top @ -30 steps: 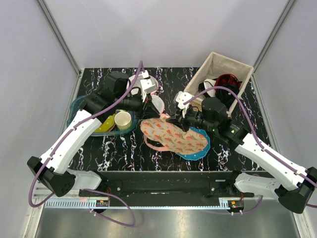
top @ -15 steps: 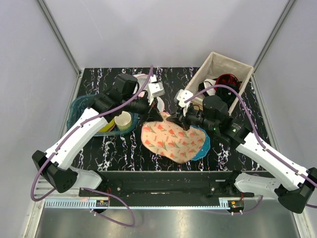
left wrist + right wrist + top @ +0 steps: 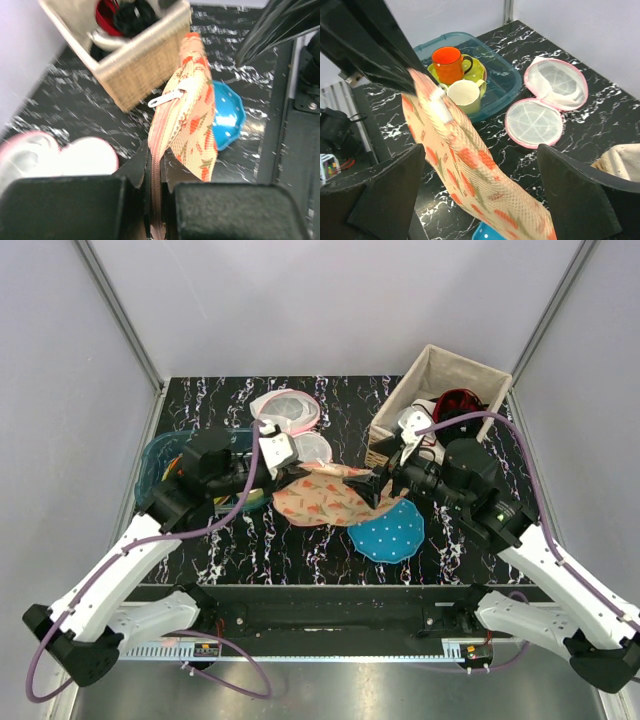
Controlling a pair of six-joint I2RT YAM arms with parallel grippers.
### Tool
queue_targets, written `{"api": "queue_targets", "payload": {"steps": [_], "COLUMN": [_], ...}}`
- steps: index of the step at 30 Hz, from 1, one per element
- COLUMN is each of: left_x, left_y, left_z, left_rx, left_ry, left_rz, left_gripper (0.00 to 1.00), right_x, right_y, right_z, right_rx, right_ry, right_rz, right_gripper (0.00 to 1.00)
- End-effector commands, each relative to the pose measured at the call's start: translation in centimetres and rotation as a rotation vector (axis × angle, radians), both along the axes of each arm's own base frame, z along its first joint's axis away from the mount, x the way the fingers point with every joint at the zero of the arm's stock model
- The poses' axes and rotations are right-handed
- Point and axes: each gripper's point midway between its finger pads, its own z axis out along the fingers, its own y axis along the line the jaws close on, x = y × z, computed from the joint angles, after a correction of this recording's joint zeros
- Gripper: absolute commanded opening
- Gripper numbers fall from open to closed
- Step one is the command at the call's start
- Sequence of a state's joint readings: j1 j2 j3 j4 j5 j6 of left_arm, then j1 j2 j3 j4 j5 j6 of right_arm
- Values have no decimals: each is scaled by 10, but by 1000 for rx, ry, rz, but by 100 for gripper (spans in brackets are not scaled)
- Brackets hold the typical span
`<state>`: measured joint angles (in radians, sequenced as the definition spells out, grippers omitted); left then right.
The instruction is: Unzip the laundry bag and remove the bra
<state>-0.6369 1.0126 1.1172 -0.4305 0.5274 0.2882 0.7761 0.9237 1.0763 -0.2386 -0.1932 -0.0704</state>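
The peach floral laundry bag hangs stretched above the table between the two arms. My left gripper is shut on its pink zip edge, and the bag runs away from the jaws with its white zip pull showing. My right gripper stands wide open around the bag's other end. In the right wrist view the bag passes between the spread fingers without touching either. The zip looks closed. The bra is hidden.
A blue polka-dot pouch lies under the bag. A round white mesh bag lies open at the back, a wicker basket of garments at the back right, and a teal tray with mugs at the left.
My right gripper has opened and let go of the bag. The left gripper has turned with the bag, stretching it and uncovering the blue pouch.
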Motion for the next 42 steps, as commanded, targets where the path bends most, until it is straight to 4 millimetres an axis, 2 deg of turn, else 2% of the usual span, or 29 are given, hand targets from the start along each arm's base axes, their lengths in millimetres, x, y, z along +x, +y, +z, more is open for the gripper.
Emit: {"api": "queue_targets", "payload": {"steps": [1, 2, 6, 9, 12, 14, 15, 17, 18, 20, 22, 23, 24, 25, 26, 27, 28, 29, 30, 31, 32, 33, 34, 35, 37, 38, 39, 40, 42], "left_x": [4, 4, 3, 3, 5, 5, 5, 5, 4, 4, 7, 9, 17, 20, 20, 19, 16, 15, 15, 12, 11, 14, 10, 8, 13, 14, 6, 13, 8], "left_y": [-7, -7, -7, -5, -5, -6, -7, -7, -8, -9, -8, -7, -3, 0, 3, 7, 11, 14, 20, 22, 23, 19, 20, 17, 1, -6, -16, -29, -42], "left_z": [74, 70, 76, 79, 77, 75, 74, 73, 72, 72, 74, 74, 75, 76, 79, 94, 93, 98, 116, 107, 108, 119, 107, 107, 112, 111, 114, 108, 110], "left_rx": [-121, -95, -65, -60, -50, -49, -49, -51, -53, -61, -77, -99, -104, -113, -136, -162, -154, -178, -199, -163, -163, -164, -122, -135, -186, -236, -257, -265, -288], "left_ry": [-371, -381, -405, -409, -405, -401, -398, -390, -383, -368, -361, -317, -300, -289, -248, -245, -198, -146, -146, -81, -26, 7, 85, 154, 266, 380, 450, 519, 647], "left_rz": [-69, -83, -106, -101, -97, -99, -103, -105, -110, -107, -80, -46, 18, 50, 82, 114, 131, 163, 199, 213, 226, 231, 231, 237, 223, 234, 171, 147, 101], "left_gripper": [0, 0, 0, 0, 0, 0, 0, 0, 0, 0, 0, 0, 10, 26, 37, 48, 60, 82, 89, 93, 93, 94, 93, 93, 91, 90, 87, 84, 81], "right_x": [1, -2, 5, -2, -9, -12, -11, -11, -11, -8, -2, 11, 17, 23, 37, 39, 44, 52, 52, 51, 54, 52, 49, 50, 49, 51, 52, 52, 52], "right_y": [13, 18, 33, 40, 42, 43, 44, 44, 45, 44, 42, 37, 31, 26, 15, 10, 4, -6, -10, -12, -17, -20, -18, -20, -19, -21, -20, -18, -17], "right_z": [4, 4, -4, 1, 9, 11, 9, 8, 8, 4, 3, -1, -10, -17, -23, -25, -31, -37, -38, -39, -39, -38, -37, -36, -35, -35, -37, -37, -37], "right_rx": [77, 78, 49, 53, 75, 82, 78, 79, 84, 88, 74, 55, 4, -22, -70, -91, -120, -161, -180, -198, -217, -234, -242, -250, -270, -292, -307, -315, -318], "right_ry": [95, 105, 129, 119, 91, 87, 92, 96, 97, 101, 105, 105, 86, 78, 43, 27, 18, 2, -9, -15, -23, -38, -50, -62, -90, -109, -115, -122, -131], "right_rz": [104, 142, 199, 266, 314, 330, 331, 332, 332, 312, 270, 187, 144, 97, 14, -19, -51, -111, -129, -139, -169, -172, -164, -179, -164, -179, -178, -174, -168], "right_gripper": [100, 100, 96, 92, 81, 69, 52, 32, 15, 0, 0, 0, 0, 0, 0, 0, 0, 0, 0, 0, 0, 0, 0, 0, 0, 0, 0, 0, 0]}}
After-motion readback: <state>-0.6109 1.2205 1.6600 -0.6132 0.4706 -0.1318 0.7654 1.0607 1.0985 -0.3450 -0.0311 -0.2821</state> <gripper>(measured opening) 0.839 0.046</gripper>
